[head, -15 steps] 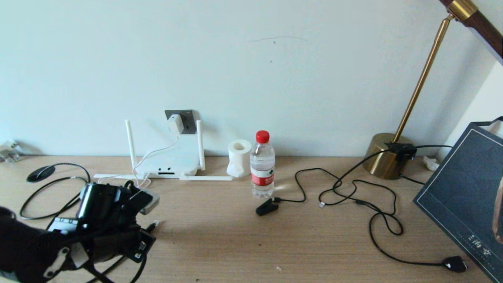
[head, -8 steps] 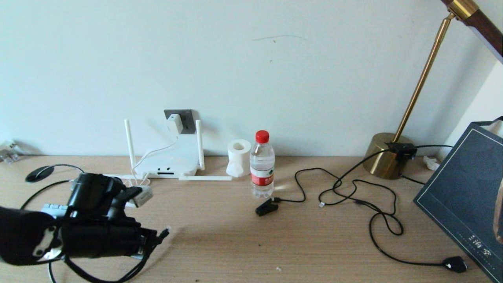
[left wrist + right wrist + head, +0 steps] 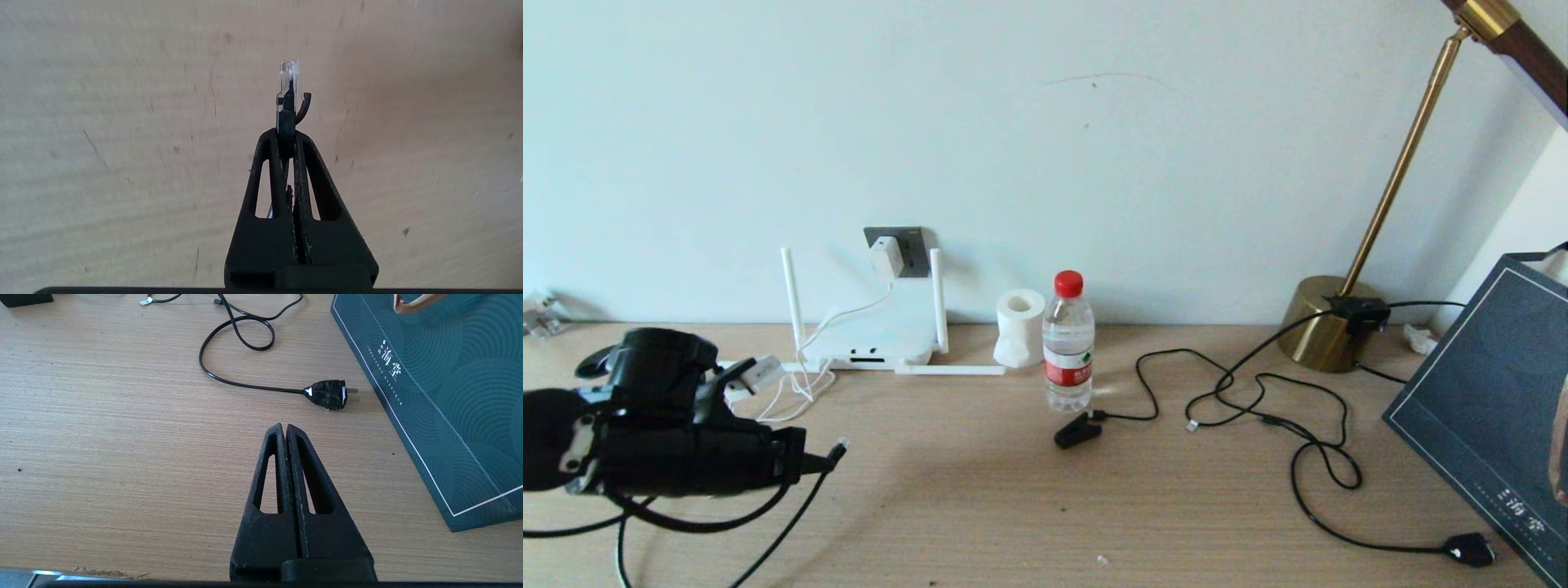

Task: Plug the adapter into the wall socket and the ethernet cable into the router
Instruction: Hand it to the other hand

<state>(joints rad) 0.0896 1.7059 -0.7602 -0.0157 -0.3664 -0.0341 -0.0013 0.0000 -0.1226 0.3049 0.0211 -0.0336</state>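
My left gripper [image 3: 810, 464] hovers over the table's left front, shut on the ethernet cable's plug [image 3: 836, 448]. The clear tip sticks out past the fingertips, and the cable [image 3: 772, 539] trails down behind. In the left wrist view the plug [image 3: 288, 96] stands pinched at the tips of my left gripper [image 3: 286, 141], above bare wood. The white router [image 3: 874, 339] lies at the wall with its antennas up. The white adapter [image 3: 887, 256] sits in the dark grey wall socket [image 3: 916, 255] above it. My right gripper [image 3: 284, 430] is shut on nothing, low over the table's right front.
A water bottle [image 3: 1067, 343] and a paper roll [image 3: 1019, 327] stand right of the router. A black clip [image 3: 1076, 429] on thin wire, a brass lamp base [image 3: 1327, 333], a dark box [image 3: 1486, 408] and a chunky black plug [image 3: 329, 394] occupy the right side.
My left arm has risen and drawn back to the left, turning level, with the ethernet plug still pinched. The white cord near the router now shows beyond it.
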